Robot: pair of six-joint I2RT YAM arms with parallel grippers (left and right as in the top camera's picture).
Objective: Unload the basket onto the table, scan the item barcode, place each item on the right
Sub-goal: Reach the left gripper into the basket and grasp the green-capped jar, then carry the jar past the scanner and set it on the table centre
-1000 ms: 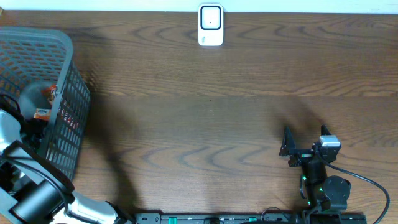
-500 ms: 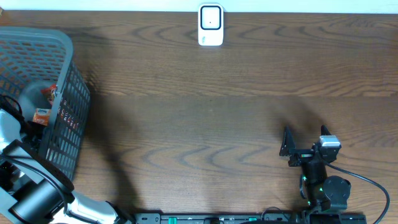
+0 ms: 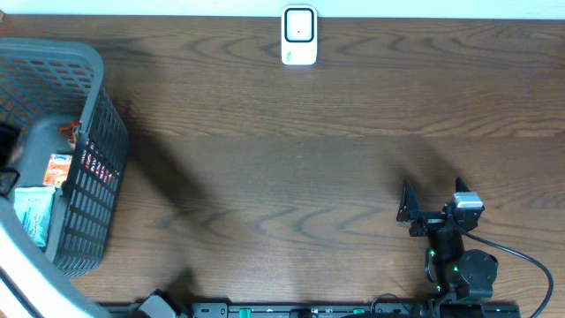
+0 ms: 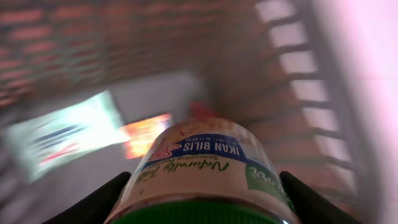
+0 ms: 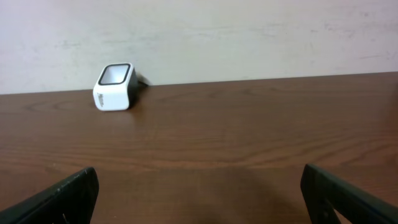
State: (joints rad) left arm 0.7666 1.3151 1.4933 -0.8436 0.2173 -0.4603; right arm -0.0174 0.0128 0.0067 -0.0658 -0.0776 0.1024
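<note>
Overhead view is showing a grey mesh basket (image 3: pixel 88 190) sitting at the left edge of the frame on the dark wood desk (image 3: pixel 291 177). A pale blue packet (image 3: pixel 32 215) and a small orange packet (image 3: pixel 57 168) are lying inside it. The left pincer itself is hard to make out from above.

Left wrist view is filling in that part. The left pincer (image 4: pixel 202 193) is gripping a jar (image 4: pixel 199 158), with one dark finger (image 4: pixel 93 202) pressing at the lower left of the frame and the other at the lower right, so the jaws are standing partly closed against the jar's sides. The jar is pointing away from the camera, its green lid (image 4: pixel 199 219) showing along the bottom edge and its label (image 4: pixel 202 149) reading "IKAN BILIS" upside down. Behind it the basket's walls and the two packets are appearing heavily blurred, so the jar is sitting within or just over the basket; which of the two cannot be told.

Top centre of the overhead frame, a white barcode scanner (image 3: pixel 299 35) is standing near the desk's far edge, well apart from the basket. In the right wrist view the scanner (image 5: pixel 114 87) is appearing in the upper left, by the wall.

Lower right of the overhead frame, the right pincer (image 3: pixel 433 205) is resting with its jaws spread wide and holding nothing.
</note>
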